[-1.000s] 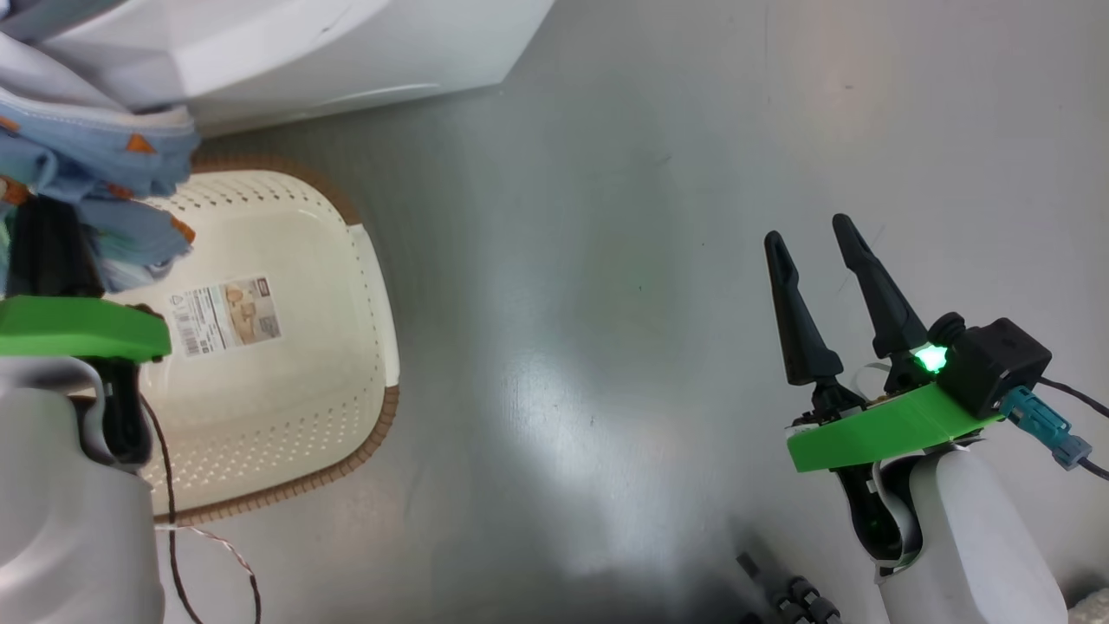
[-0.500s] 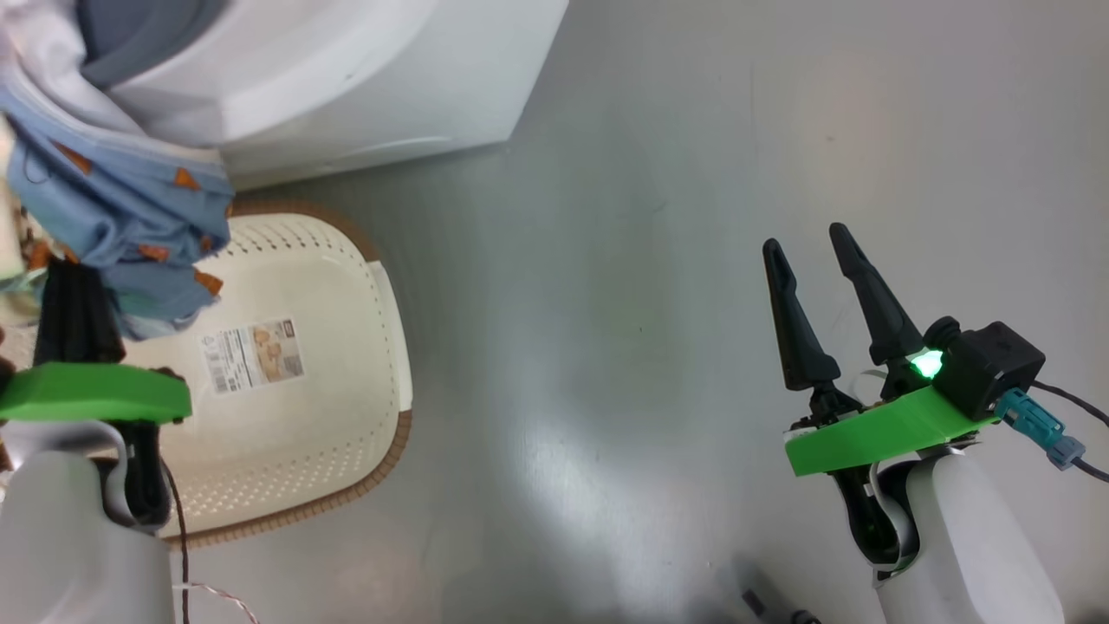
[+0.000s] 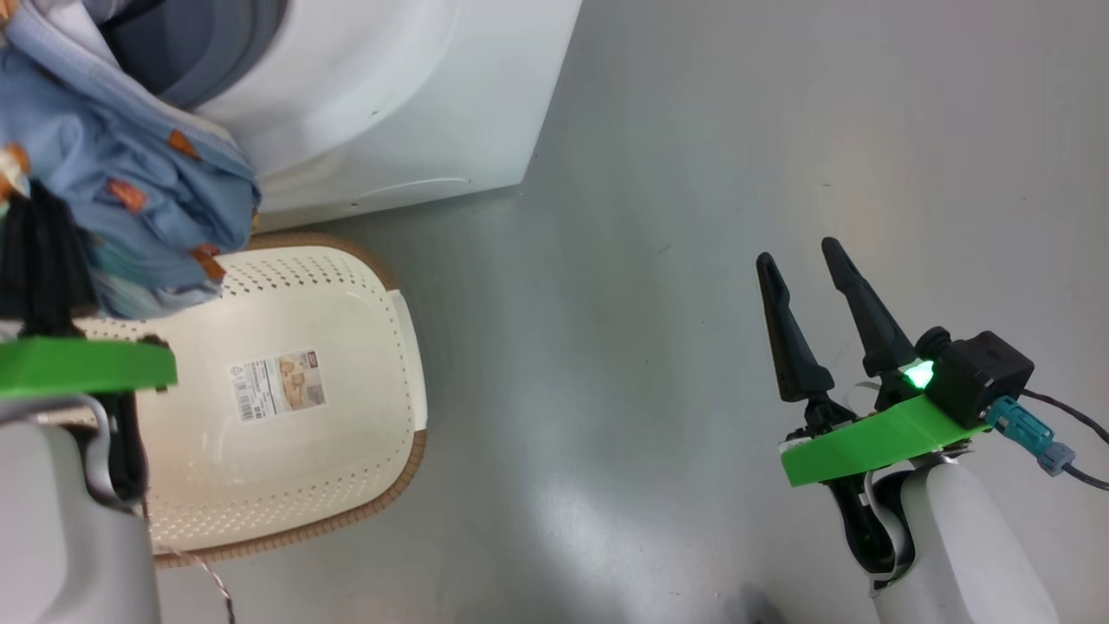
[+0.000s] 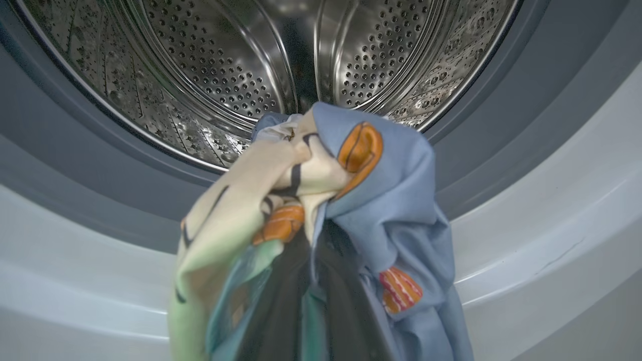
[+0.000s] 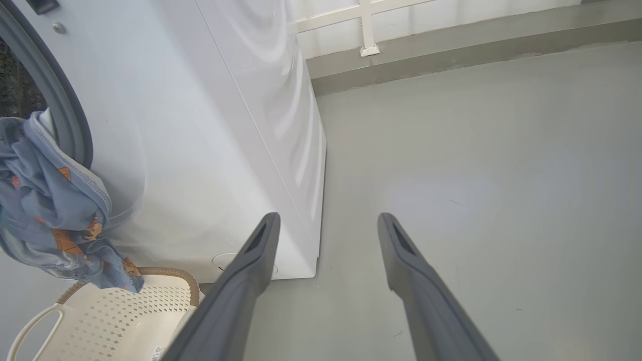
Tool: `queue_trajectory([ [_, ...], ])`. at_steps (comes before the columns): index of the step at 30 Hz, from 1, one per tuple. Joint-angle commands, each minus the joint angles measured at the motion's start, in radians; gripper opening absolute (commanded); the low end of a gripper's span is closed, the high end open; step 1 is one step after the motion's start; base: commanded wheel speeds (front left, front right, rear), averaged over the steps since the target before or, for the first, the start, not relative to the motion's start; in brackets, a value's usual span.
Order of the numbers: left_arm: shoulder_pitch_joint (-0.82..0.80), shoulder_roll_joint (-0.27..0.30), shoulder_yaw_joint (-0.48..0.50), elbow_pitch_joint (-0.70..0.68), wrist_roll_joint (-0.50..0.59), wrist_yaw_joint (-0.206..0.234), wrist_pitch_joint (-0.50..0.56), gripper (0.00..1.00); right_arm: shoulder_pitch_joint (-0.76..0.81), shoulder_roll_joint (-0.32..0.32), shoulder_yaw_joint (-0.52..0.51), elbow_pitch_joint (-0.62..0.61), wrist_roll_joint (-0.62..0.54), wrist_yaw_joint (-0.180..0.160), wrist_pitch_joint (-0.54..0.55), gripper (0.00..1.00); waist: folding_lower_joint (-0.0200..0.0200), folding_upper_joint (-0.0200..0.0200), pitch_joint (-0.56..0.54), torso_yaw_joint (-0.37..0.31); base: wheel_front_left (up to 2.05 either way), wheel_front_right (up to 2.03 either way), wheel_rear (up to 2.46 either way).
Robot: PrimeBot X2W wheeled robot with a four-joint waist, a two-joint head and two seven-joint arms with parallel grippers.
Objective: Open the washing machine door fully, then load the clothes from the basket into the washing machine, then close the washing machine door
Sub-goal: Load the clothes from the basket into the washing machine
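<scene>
Washing machine: far left, white; its mouth stands uncovered, with grey gasket and steel drum open to sight, so the washing machine door is judged already swung open and step one done. Clothes: one bundle of light-blue bear-print and cream fabric, pinched in the left gripper, whose jaws are closed tight on it; the bundle hangs at the lower lip of the mouth, just short of the drum and above the far end of the basket. Basket: on the floor, near left, just in front of the machine; its bare bottom and label sticker show, with no garment on the part in view; its left side is hidden behind the arm. Right gripper: near right, well apart from everything, jaws spread wide, holding nothing. Status, as judged: loading under way, possibly the last bundle; left to do: carry the bundle into the drum, release it, check the basket, close the door.
</scene>
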Motion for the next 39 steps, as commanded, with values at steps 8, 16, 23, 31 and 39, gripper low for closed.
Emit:
queue_trajectory([
  [8, -0.147, 0.092, -0.027, -0.005, 0.03, -0.003, -0.005, 0.0, 0.04, 0.002, 0.027, -0.02, 0.012, 0.002, -0.005, 1.0, 0.0, 0.0, -0.004, 0.0, 0.0, 0.0, 0.0],
  [16, -0.353, 0.16, -0.06, 0.118, 0.038, -0.003, -0.002, 0.0, 0.035, 0.002, 0.031, -0.026, 0.022, 0.002, -0.005, 1.0, 0.0, 0.0, 0.023, -0.015, 0.0, 0.0, 0.0],
  [23, -0.494, 0.182, -0.076, 0.225, 0.021, -0.003, 0.029, 0.0, 0.031, 0.002, 0.027, -0.035, 0.03, 0.002, -0.005, 1.0, 0.0, 0.0, 0.067, -0.025, 0.0, 0.0, 0.0],
  [31, -0.624, 0.219, -0.129, 0.349, -0.045, -0.003, 0.09, 0.0, 0.025, 0.002, 0.029, -0.045, 0.033, 0.002, -0.005, 1.0, 0.0, 0.0, 0.133, -0.025, 0.0, 0.0, 0.0],
  [39, -0.788, 0.253, -0.217, 0.426, -0.079, -0.003, 0.123, 0.0, 0.016, 0.002, 0.05, -0.047, 0.041, 0.002, -0.005, 1.0, 0.0, 0.0, 0.189, -0.034, 0.0, 0.0, 0.0],
])
